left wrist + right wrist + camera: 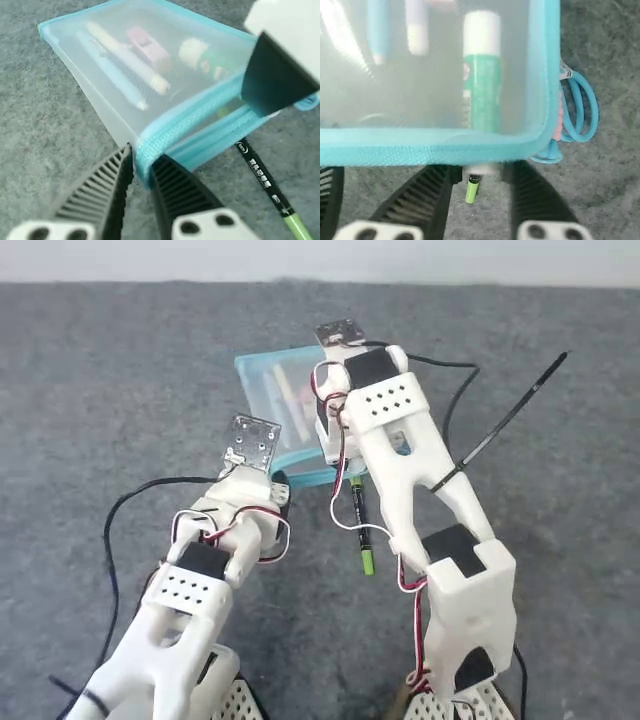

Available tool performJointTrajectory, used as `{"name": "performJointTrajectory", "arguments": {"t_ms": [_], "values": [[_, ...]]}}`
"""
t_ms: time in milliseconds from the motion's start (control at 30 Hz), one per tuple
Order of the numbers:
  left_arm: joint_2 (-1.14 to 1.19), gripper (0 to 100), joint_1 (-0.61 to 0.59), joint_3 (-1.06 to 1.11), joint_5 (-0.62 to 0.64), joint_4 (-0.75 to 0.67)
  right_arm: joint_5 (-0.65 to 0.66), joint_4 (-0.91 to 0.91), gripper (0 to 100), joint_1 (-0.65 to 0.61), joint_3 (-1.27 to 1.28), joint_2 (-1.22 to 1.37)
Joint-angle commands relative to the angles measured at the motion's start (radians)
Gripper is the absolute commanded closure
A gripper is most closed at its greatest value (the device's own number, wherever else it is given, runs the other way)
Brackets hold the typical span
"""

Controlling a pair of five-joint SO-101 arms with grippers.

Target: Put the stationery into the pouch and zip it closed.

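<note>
The translucent pouch (285,405) with teal edging lies on the grey carpet, its zip edge toward the arms. Inside it are a green glue stick (481,85), a pink eraser (147,45), a cream pen (125,55) and a blue pen (110,75). My left gripper (142,172) is shut on the pouch's near teal corner (145,150). My right gripper (480,195) stands open at the zip edge (420,150), with the glue stick's white base between its fingers. A black pen with a green end (362,530) lies on the carpet just in front of the pouch, under the right arm.
A blue cord loop (582,110) hangs off the pouch's end by the zip. A black cable tie (510,420) sticks out from the right arm. Open carpet lies on both sides of the arms.
</note>
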Motion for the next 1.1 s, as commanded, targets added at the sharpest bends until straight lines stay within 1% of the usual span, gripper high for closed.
{"name": "performJointTrajectory", "arguments": {"t_ms": [0,67,200,300,367,467,567,633,700,867,967,1033,1067], "values": [[-0.012,99,0.018,-0.028,-0.012,-0.003,-0.011,0.016,68.1,0.015,-0.075,-0.027],[-0.012,99,0.018,-0.028,-0.012,-0.003,0.012,0.038,69.5,0.013,-0.087,-0.027],[-0.012,99,0.017,-0.028,-0.012,-0.005,0.018,0.088,73.8,0.019,-0.158,-0.028],[-0.012,99,0.017,-0.028,-0.012,-0.005,0.021,0.094,74.2,0.019,-0.189,-0.045],[-0.012,99,0.005,-0.028,-0.014,-0.005,0.031,0.094,74.2,0.015,-0.184,-0.09],[-0.012,99,-0.043,-0.035,-0.012,-0.009,0.083,0.094,74.2,0.018,-0.163,-0.188],[-0.012,99,-0.086,-0.031,-0.009,-0.044,0.126,0.093,74.2,0.019,-0.087,-0.308],[-0.012,99,-0.098,-0.031,-0.006,-0.044,0.147,0.082,74.2,0.021,0.014,-0.381],[-0.012,99,-0.114,-0.031,-0.005,-0.046,0.18,0.035,74.2,0.021,0.161,-0.453],[-0.012,99,-0.15,-0.035,0.032,-0.048,0.235,-0.185,74.2,0.021,0.64,-0.648],[-0.011,99,-0.104,-0.033,0.0,-0.044,0.242,-0.331,74.2,0.021,0.911,-0.739],[-0.011,99,-0.061,-0.028,-0.048,-0.043,0.242,-0.42,74.2,0.021,1.054,-0.774],[-0.012,99,-0.064,-0.03,-0.06,-0.043,0.242,-0.452,74.2,0.021,1.106,-0.782]]}}
